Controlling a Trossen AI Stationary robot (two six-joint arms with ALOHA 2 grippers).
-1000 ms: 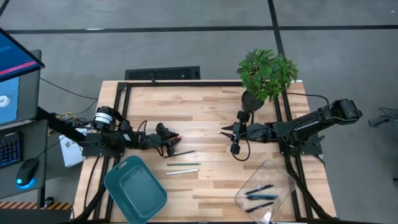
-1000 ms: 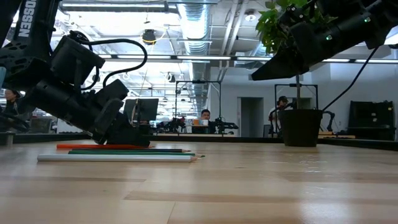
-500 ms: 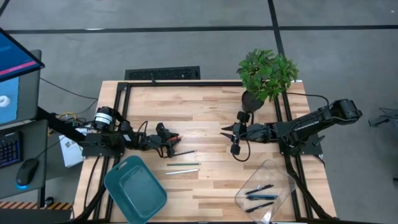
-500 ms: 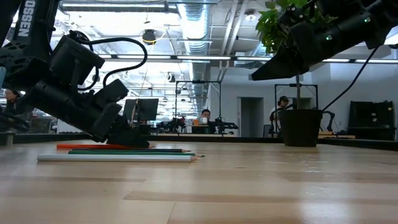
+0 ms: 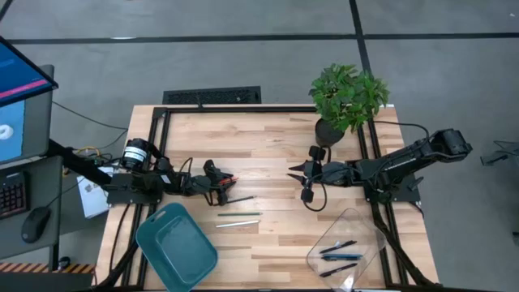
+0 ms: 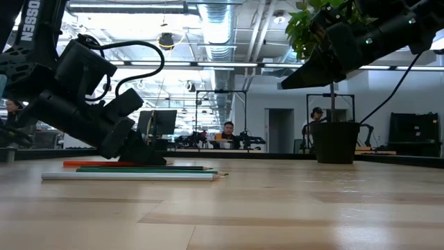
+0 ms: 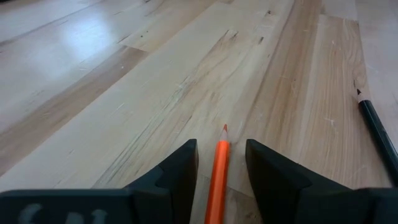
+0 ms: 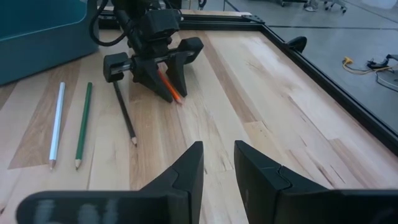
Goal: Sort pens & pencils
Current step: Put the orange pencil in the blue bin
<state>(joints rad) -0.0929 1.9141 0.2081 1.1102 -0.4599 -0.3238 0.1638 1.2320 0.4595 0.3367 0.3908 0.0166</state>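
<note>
Found the left gripper (image 5: 225,185) low on the table (image 5: 268,146), just past the far rim of the green tray (image 5: 144,231), on the side of it toward the table's middle. Saw its fingers (image 7: 180,168) open and set one on each side of the orange pencil (image 7: 217,180), with a thin strip of wood showing between each finger and the pencil, so no grip yet. Noted the orange pencil flat on the table, its sharpened tip pointing away from the tray.

Made out three more pencils off the tray's right side, all flat and roughly parallel. Placed the dark pencil (image 5: 240,199) farthest from the tray's near end and just beside the left gripper, apart from the orange one. Placed the green pencil (image 5: 238,214) next, and the pale pencil (image 5: 238,223) just beside it, both close to the tray's right corner without touching it.

Spotted the pens (image 5: 336,254), dark ones and a bluish one, lying together in a clear box (image 5: 357,215) well to the right of the tray, near the table's front edge.

Located the right gripper (image 5: 292,172) raised above the table, well apart from the tray and far off to its right, short of a potted plant (image 5: 347,93). Saw its fingers (image 8: 189,168) parted with nothing between them, pointed toward the left gripper and the pencils.
</note>
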